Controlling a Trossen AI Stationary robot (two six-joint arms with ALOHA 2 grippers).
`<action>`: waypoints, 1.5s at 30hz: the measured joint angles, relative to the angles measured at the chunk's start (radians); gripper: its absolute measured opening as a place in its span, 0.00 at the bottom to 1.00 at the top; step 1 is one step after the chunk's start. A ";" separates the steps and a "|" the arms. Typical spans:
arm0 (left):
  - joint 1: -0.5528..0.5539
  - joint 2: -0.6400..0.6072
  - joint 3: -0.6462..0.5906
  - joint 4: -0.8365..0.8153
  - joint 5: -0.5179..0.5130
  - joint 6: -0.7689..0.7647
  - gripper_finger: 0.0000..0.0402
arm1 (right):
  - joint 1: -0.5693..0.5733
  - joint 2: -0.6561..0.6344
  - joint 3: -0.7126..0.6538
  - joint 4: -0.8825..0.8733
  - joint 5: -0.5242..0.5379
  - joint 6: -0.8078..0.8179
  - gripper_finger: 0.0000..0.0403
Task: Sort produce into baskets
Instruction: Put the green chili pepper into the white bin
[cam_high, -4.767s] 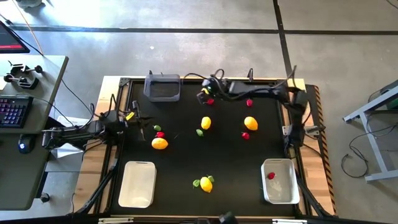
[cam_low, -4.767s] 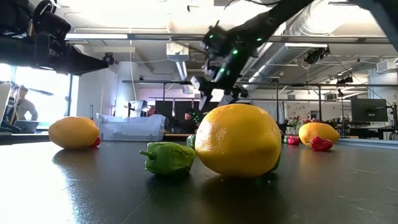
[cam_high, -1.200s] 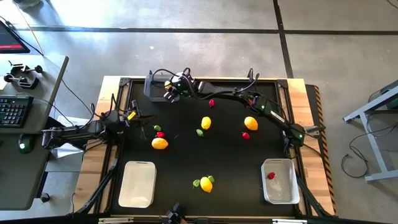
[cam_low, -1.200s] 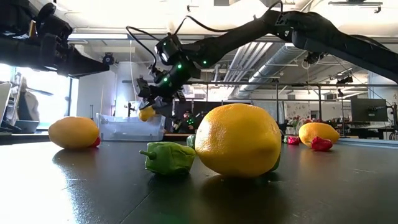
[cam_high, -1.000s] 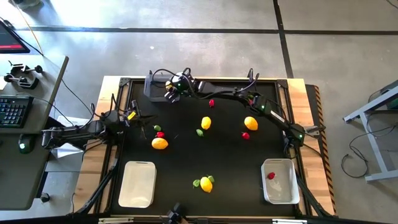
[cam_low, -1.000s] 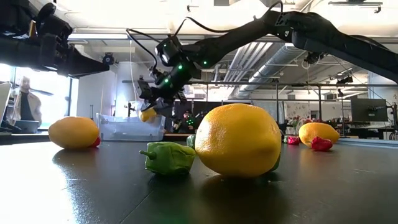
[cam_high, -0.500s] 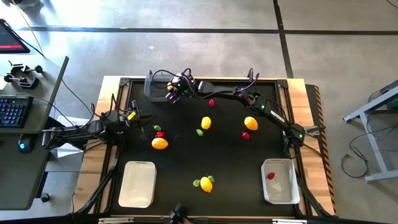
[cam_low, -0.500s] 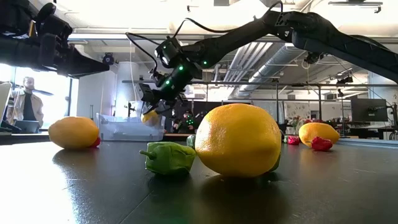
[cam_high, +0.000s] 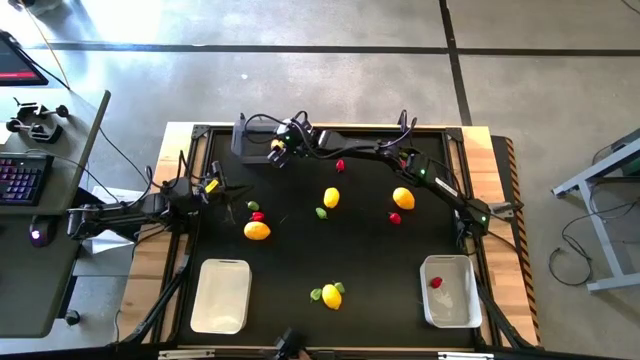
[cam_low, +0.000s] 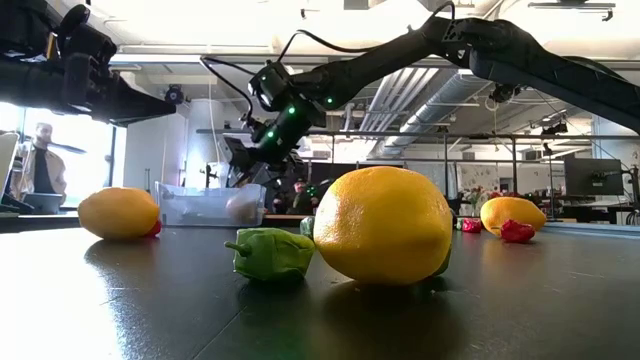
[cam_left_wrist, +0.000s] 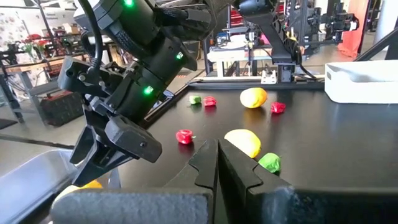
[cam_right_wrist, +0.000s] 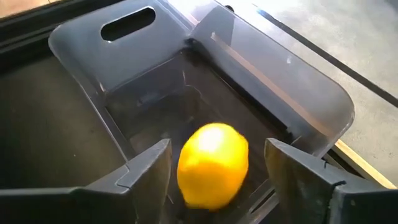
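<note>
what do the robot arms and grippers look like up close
Both arms are dark, jointed and slim, with black cables looping along them. The right arm carries small green lights near its wrist. The right gripper has two flat, angular dark fingers; the left gripper has tapered dark ones.

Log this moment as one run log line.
right tool: open over grey basket | lemon: released, in basket | left tool: shut, idle at table's left edge

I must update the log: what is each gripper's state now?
Left gripper: closed, empty.
Right gripper: open above the dark basket, lemon released.
</note>
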 joint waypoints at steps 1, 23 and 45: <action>0.000 0.000 0.000 0.000 0.000 0.000 0.00 | 0.000 0.000 0.000 0.000 0.000 -0.005 0.62; 0.000 0.134 0.000 -0.012 0.082 -0.018 0.00 | 0.153 -0.058 0.000 -0.115 0.107 -0.183 0.00; 0.000 0.149 0.000 0.007 0.079 -0.035 0.00 | 0.205 -0.392 -0.672 0.401 0.078 -0.154 0.00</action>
